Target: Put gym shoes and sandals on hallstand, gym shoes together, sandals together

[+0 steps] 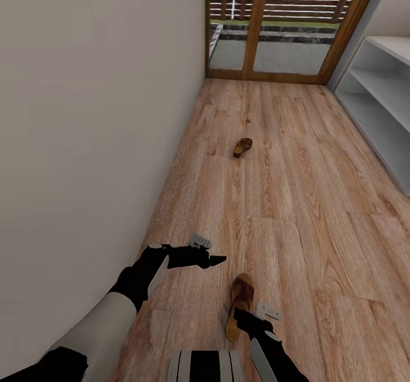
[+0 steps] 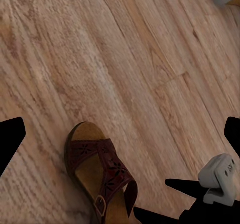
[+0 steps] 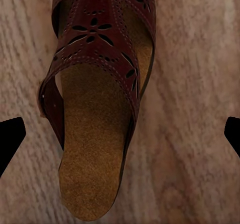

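The near sandal (image 1: 240,305) lies flat on the corridor floor (image 1: 296,211), bare planks all around it. The right gripper (image 3: 120,134) hangs above its heel, jaws wide. The left gripper (image 1: 219,260), spread empty, hovers beside its toe. The second sandal (image 1: 242,147) lies well beyond, the hallstand (image 1: 378,94) at the floor's right edge.

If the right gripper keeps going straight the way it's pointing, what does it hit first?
Most likely the near sandal, right between the open right gripper's fingertips, lying on the wood floor.

Beige wall (image 1: 97,114); wood-framed, seemingly glazed door (image 1: 285,26).
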Available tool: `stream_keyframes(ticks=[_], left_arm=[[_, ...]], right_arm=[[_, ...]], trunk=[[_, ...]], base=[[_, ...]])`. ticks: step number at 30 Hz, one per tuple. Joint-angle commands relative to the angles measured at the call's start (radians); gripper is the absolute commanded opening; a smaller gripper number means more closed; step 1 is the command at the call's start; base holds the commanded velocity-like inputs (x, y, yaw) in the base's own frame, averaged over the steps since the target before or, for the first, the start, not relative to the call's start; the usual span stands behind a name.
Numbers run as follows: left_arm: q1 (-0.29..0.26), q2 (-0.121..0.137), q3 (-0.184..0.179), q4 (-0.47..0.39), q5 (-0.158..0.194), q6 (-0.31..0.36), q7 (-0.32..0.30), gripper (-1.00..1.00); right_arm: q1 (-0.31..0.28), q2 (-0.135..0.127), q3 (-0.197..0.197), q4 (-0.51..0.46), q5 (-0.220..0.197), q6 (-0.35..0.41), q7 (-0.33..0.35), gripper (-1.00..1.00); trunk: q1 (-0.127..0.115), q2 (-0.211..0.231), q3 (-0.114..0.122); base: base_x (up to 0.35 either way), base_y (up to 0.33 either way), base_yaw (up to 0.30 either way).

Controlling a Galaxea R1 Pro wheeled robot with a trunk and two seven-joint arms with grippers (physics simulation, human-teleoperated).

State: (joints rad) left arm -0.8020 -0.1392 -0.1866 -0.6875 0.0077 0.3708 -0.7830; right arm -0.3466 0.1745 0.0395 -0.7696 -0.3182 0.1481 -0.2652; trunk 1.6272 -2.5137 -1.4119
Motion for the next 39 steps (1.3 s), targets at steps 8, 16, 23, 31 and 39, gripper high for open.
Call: stream_keyframes(ticks=[8,16,23,31,39], left_arm=[[0.0,0.001,0.001,-0.001,0.002,0.008,-0.002,1.0],[0.0,0.001,0.002,-0.001,0.002,0.009,-0.002,1.0],[0.0,0.001,0.003,-0.001,0.002,0.009,-0.003,1.0],[0.0,0.002,0.004,-0.001,0.003,0.01,-0.004,1.0],[0.0,0.003,0.004,-0.001,0.003,0.01,-0.004,1.0]], right_arm=[[0.0,0.0,0.002,-0.002,-0.005,0.004,-0.007,1.0],[0.0,0.0,0.002,-0.007,-0.006,0.007,-0.008,1.0],[0.0,0.0,0.002,-0.009,-0.007,0.009,-0.008,1.0],[0.0,0.0,0.002,-0.01,-0.007,0.01,-0.008,1.0],[0.0,0.0,0.002,-0.011,-0.007,0.01,-0.008,1.0]], trunk=[[0.0,0.0,-0.001],[0.0,0.0,-0.001],[0.0,0.0,-0.001],[0.0,0.0,-0.004],[0.0,0.0,-0.004]], base=[[0.0,0.0,0.0],[0.019,0.0,0.0],[0.014,0.0,-0.046],[0.003,0.0,-0.113],[0.001,0.0,-0.027]])
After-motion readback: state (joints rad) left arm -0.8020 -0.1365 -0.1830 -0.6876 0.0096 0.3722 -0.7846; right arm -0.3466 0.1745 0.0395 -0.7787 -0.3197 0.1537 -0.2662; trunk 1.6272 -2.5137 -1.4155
